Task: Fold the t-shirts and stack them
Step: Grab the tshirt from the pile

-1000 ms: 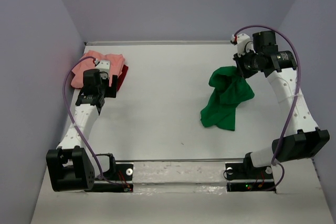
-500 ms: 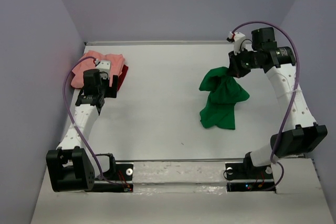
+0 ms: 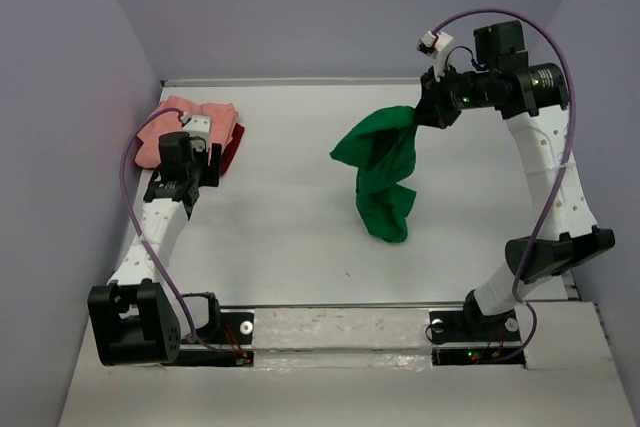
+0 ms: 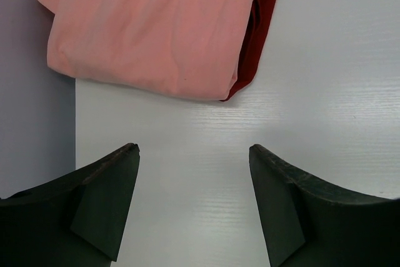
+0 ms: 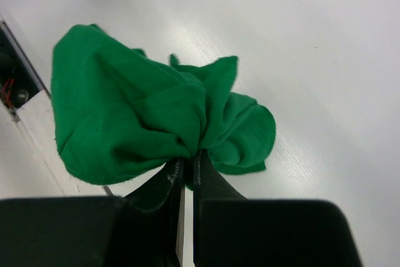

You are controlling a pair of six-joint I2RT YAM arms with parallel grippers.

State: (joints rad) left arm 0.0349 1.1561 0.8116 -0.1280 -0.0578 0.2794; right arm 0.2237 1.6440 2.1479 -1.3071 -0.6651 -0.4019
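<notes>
Right fingers pinch a bunched fold of the green t-shirt, dangling limp over the mid tabletop; soft and light, it seems better taken at shoulders or hem. Left fingers stand spread, empty, near the folded salmon-pink t-shirt, far left.

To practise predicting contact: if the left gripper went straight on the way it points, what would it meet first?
Probably the folded salmon-pink cloth t-shirt, though depth is unclear.
</notes>
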